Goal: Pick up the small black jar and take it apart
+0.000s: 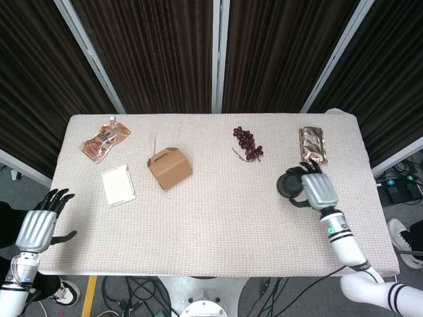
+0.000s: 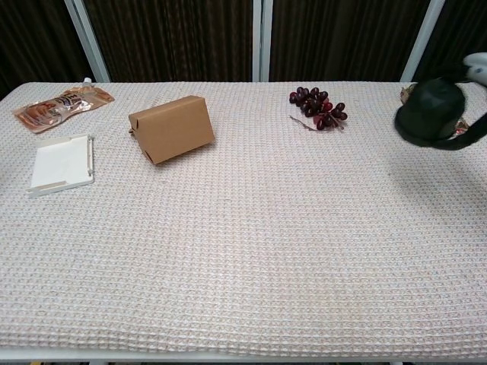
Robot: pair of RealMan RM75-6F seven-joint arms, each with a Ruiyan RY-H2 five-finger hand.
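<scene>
Pick-up step done by the look of it: right hand (image 1: 318, 190) wraps small black jar (image 1: 289, 185), held above table (image 1: 218, 218) at right-centre of head view; jar at right edge of chest view

Left hand (image 1: 36, 228) lower left, off table edge, fingers spread, holds nothing

Next likely: right hand lowers jar towards table; hands well apart

Around: foil packet (image 1: 312, 145) just above jar, grapes (image 1: 248, 143) upper centre, cardboard box (image 1: 169, 168), white card (image 1: 118, 185), snack pouch (image 1: 104, 140) left

Nothing blocks path between hands
</scene>
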